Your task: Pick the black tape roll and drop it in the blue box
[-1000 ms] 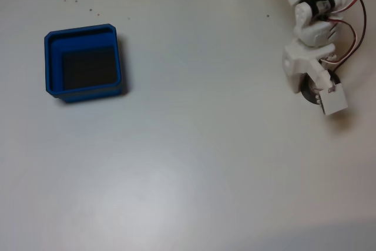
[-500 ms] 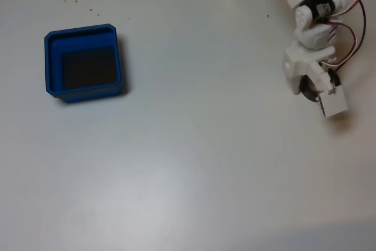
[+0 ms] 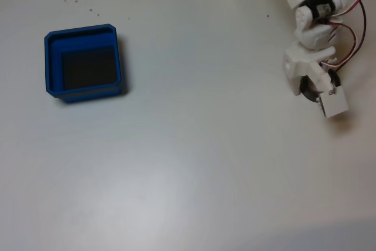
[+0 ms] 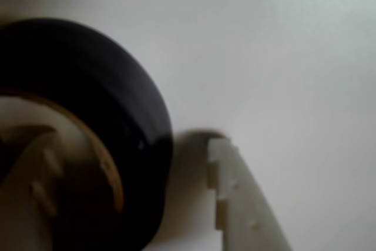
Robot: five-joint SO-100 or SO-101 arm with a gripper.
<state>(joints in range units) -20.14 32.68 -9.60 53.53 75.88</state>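
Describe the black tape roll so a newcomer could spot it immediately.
Start at the white arm along the right edge of the fixed view and follow it down to the gripper. The black tape roll lies on the table there, a small dark ring with a pale core, far from the blue box.

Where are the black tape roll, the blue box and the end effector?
black tape roll [image 4: 126,121]: wrist view, outer black wall.
blue box [image 3: 81,29]: fixed view, far rim.
end effector [image 4: 132,195]: wrist view, midway between fingertips, straddling the roll's wall.
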